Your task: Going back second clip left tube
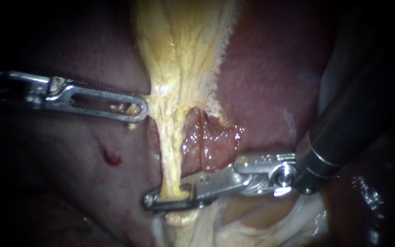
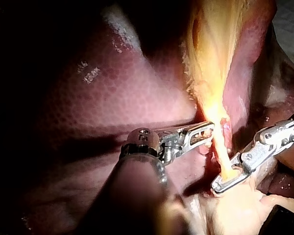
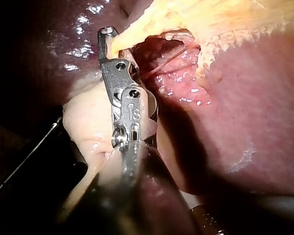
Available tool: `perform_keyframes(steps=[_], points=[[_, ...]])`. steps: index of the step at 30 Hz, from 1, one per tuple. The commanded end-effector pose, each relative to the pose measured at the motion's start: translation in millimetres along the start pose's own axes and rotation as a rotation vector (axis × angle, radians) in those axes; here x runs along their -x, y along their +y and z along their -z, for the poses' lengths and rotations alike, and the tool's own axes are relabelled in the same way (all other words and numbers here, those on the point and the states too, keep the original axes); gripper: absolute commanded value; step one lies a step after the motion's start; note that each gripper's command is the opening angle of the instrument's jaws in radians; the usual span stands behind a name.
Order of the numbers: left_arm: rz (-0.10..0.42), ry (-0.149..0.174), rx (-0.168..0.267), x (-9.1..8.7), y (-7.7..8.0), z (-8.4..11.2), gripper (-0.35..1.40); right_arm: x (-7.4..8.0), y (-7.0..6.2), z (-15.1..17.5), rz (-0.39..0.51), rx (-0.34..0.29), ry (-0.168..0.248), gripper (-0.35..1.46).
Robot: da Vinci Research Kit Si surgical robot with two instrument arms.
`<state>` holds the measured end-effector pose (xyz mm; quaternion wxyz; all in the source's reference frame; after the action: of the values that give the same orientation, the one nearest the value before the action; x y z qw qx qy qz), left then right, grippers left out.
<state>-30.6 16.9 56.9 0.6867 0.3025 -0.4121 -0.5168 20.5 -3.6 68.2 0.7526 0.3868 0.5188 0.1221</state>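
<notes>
A yellow fatty strand, the left tube (image 1: 172,151), runs down from a broad yellow sheet of tissue (image 1: 184,45) over the liver (image 1: 270,82). Right of it lie glistening pink folds (image 1: 209,142). My right instrument (image 1: 172,199) comes in from the right, and its jaws are shut across the tube's lower end, one on each side. The left wrist view shows this grip too (image 2: 229,178). My left instrument (image 1: 139,109) comes in level from the left, its slotted jaws shut on the yellow tissue's edge higher up (image 2: 208,133). I cannot make out a clip.
A small red spot (image 1: 111,158) marks the pale tissue left of the tube. Whitish fatty tissue (image 1: 252,228) lies below the right instrument's jaws. Its dark shaft (image 1: 353,123) crosses the right side over the liver.
</notes>
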Motion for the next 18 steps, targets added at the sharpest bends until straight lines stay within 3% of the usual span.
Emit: perform_keyframes(steps=[1,5,7,11,18], points=[[0.0,0.0,0.0,0.0,0.0,0.0,-0.35,-0.1,0.0,0.0,0.0,0.0,-0.001,-0.35],[0.0,0.0,0.0,0.0,0.1,0.0,-0.35,-0.1,0.0,0.0,0.0,-0.007,0.002,-0.35],[-0.001,0.0,0.0,0.0,0.1,0.0,-0.35,-0.1,-0.1,0.0,0.002,-0.012,0.019,-0.12],[-0.001,0.0,0.0,0.0,0.1,0.0,-0.35,-0.2,-0.1,-0.3,0.008,0.002,0.115,0.4],[-0.001,0.0,0.0,0.0,0.1,-0.1,-0.35,-0.4,0.6,-0.9,0.034,0.046,0.133,0.5]])
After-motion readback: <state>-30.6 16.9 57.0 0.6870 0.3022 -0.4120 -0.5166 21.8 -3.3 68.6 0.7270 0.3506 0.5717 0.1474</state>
